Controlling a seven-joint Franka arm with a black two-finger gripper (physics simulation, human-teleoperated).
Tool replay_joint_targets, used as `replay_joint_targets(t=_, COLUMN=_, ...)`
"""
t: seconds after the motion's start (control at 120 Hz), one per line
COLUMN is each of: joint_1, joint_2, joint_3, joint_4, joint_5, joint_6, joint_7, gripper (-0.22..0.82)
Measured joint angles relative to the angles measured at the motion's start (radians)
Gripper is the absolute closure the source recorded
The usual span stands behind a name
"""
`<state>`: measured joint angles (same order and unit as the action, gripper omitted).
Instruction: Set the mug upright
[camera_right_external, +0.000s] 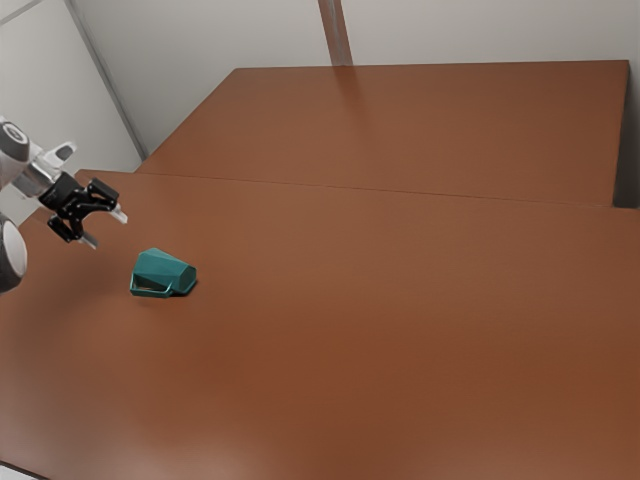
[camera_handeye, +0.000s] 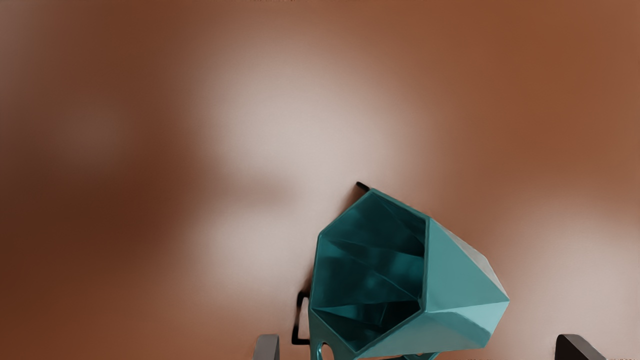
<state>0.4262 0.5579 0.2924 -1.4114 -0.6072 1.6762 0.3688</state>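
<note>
The gripper (camera_right_external: 107, 229) has its fingers wide apart, near the teal mug (camera_handeye: 460, 280) and not touching it. The mug lies on its side, its open mouth baring dark, faceted inner walls; under it spreads the brown table (camera_right_external: 400, 330).

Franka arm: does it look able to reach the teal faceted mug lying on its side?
Likely yes: the black two-finger gripper hangs open near the teal mug, with nothing visible between them.

Wrist view's edge cuts off handle (camera_handeye: 421, 356) of mug (camera_handeye: 370, 270), gripper (camera_right_external: 106, 229) fingers (camera_handeye: 267, 348); exterior view's edge cuts arm (camera_right_external: 10, 255). Mug's downward side is hidden.
</note>
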Motion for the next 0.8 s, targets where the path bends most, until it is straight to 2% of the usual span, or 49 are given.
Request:
replay_joint_targets(t=0.3, joint_1=-0.003, joint_2=0.054, joint_3=-0.013, joint_4=-0.013, joint_5=-0.148, joint_6=-0.003, joint_7=0.079, gripper=0.0)
replay_joint_targets(t=0.7, joint_1=-0.009, joint_2=0.058, joint_3=-0.046, joint_4=-0.087, joint_5=-0.178, joint_6=-0.067, joint_7=0.084, gripper=0.0)
replay_joint_targets(t=0.742, joint_1=-0.009, joint_2=0.058, joint_3=-0.05, joint_4=-0.086, joint_5=-0.177, joint_6=-0.071, joint_7=0.084, gripper=0.03)
replay_joint_targets(t=0.8, joint_1=-0.01, joint_2=0.058, joint_3=-0.053, joint_4=-0.084, joint_5=-0.174, joint_6=-0.074, joint_7=0.086, gripper=0.16)
